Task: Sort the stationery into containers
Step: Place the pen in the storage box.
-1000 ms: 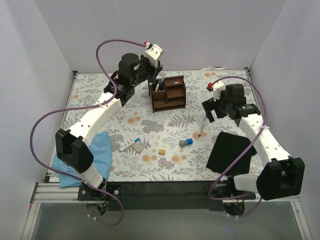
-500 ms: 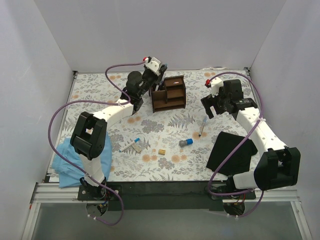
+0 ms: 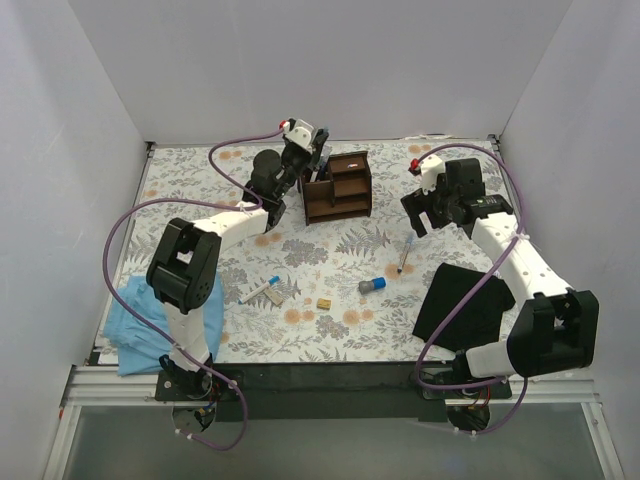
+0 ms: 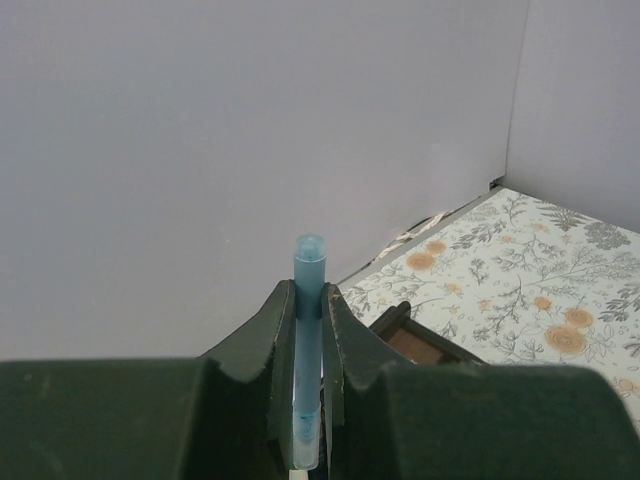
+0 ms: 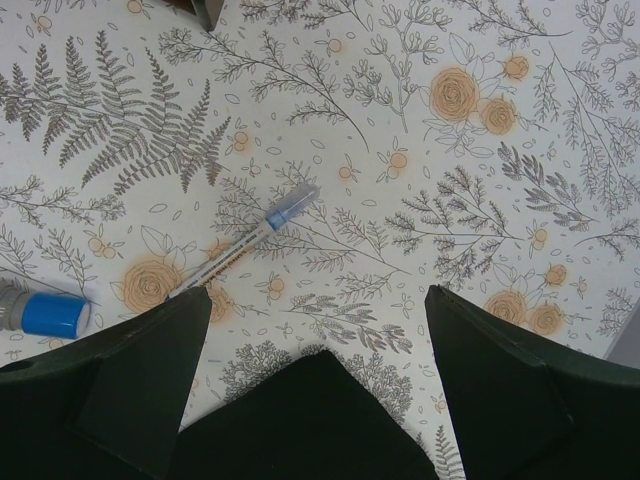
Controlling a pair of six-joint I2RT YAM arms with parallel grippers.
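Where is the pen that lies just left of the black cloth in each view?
Top external: pen right of centre, pointing up and slightly right.
Left wrist: not in it.
Right wrist: pen left of centre, slanted.
Shared landmark: blue-and-grey cylinder, near the pen's lower end in both.

Soft, bright, even light fills every view. The worktop (image 3: 340, 255) carries only faint, diffuse shadows, and the pale walls (image 3: 400, 60) are uniformly lit. Both wrist views render their own dark jaws blurred up close. The blue pen (image 4: 308, 300) looks slightly soft.
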